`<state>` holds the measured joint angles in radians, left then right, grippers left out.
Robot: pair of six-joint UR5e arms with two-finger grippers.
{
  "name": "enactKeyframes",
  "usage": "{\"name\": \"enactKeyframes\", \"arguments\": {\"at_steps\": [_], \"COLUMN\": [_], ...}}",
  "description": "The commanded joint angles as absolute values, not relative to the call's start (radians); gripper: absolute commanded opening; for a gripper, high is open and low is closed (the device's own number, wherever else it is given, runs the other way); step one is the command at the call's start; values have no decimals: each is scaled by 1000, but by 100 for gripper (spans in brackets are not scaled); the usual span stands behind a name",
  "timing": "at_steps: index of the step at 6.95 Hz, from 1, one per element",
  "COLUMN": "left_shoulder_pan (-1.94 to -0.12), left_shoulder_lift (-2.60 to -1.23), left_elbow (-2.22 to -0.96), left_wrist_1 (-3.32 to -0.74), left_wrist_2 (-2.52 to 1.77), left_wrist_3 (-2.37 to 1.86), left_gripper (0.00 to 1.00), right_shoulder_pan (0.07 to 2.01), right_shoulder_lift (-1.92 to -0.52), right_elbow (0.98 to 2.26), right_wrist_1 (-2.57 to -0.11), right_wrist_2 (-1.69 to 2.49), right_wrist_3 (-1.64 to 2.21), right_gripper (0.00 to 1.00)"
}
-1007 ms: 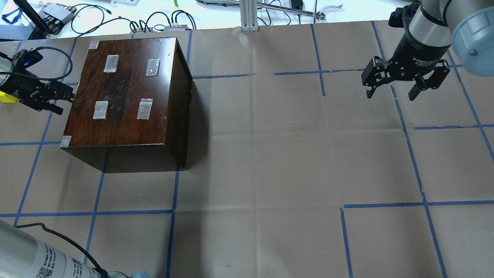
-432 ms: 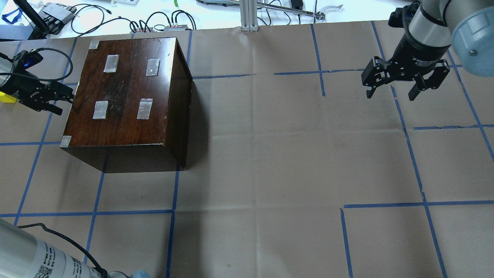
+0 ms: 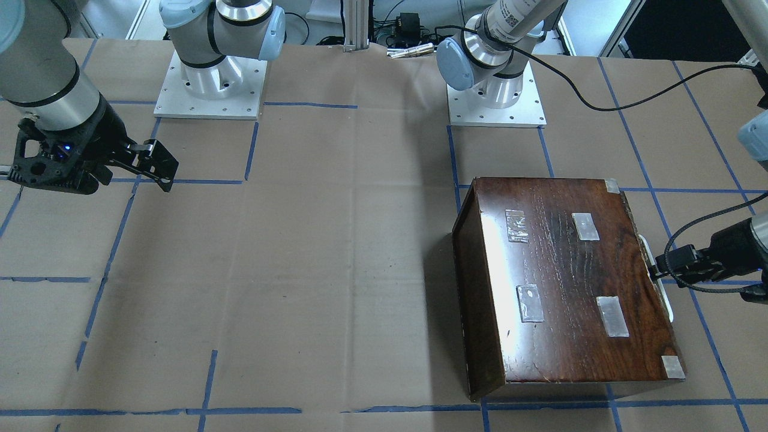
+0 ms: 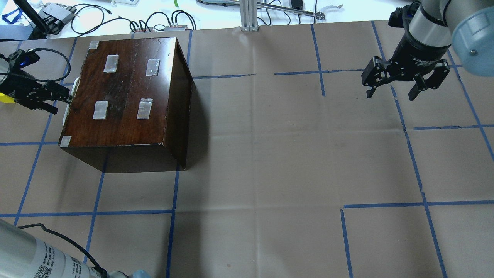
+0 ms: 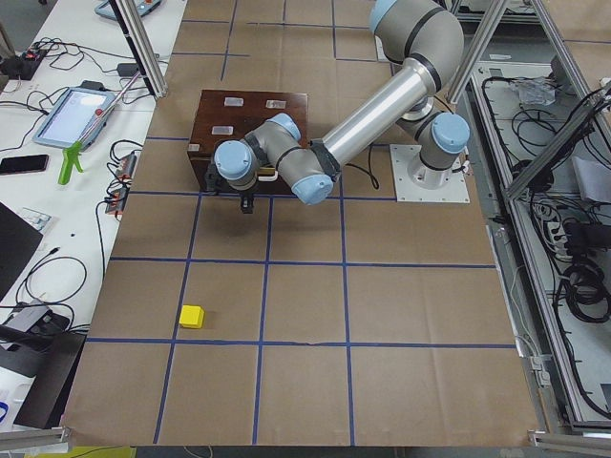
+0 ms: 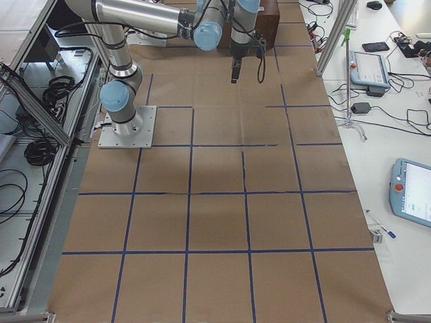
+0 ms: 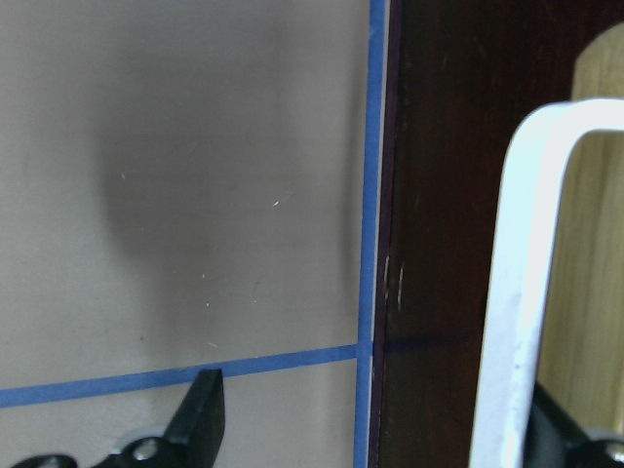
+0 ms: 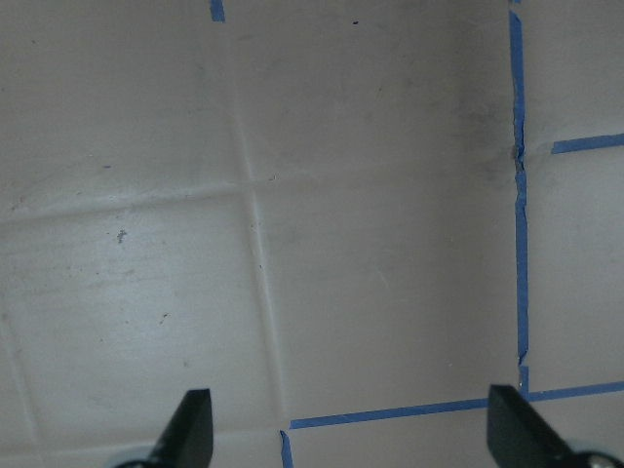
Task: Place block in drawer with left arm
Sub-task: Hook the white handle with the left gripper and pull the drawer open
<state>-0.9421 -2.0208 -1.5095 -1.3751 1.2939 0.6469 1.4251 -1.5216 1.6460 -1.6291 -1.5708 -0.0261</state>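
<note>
The yellow block (image 5: 192, 316) lies on the paper well away from the dark-brown cabinet (image 4: 123, 92). In the overhead view the block (image 4: 5, 97) peeks out at the left edge behind my left gripper (image 4: 58, 101). The left gripper is open at the cabinet's drawer side. In the left wrist view the white handle (image 7: 517, 292) stands between its fingers (image 7: 205, 419), close to the right one, on the dark drawer front (image 7: 439, 195). The handle (image 4: 66, 112) pokes out past the cabinet's edge. My right gripper (image 4: 390, 95) hangs open and empty over the far right.
Six tape patches sit on the cabinet top (image 3: 564, 276). Both arm bases (image 3: 497, 90) stand at the table's robot side. Cables and boxes (image 4: 162, 23) lie beyond the far edge. Brown paper with blue tape lines (image 4: 270, 154) covers the table.
My left gripper has moved left, away from the cabinet. The white handle now shows past the cabinet's left edge, where it was hidden before. The right arm has not moved.
</note>
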Motion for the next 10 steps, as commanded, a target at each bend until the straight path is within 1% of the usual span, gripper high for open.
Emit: {"name": "enactKeyframes", "arguments": {"at_steps": [1,5,10], "left_shoulder_pan": [-934,-916,-850], "left_shoulder_lift": [-2020,-2023,-2037], "left_elbow": [-1493,-1485,-1480], "left_wrist_1": [-1371,-1368,-1347], "left_wrist_2": [1318,1345,1347], "left_wrist_3": [661,686,784], "left_gripper": [99,99,99], "right_shoulder_pan": [1425,1425,1425], "right_shoulder_lift": [-1522,-1522,-1520], "right_elbow": [1646,1646,1646], "right_wrist_1": [-1629,-1629,-1629], "right_wrist_2": [-1571,-1571,-1571], "right_wrist_3": [-26,-26,-26], "right_gripper": [100,100,100]}}
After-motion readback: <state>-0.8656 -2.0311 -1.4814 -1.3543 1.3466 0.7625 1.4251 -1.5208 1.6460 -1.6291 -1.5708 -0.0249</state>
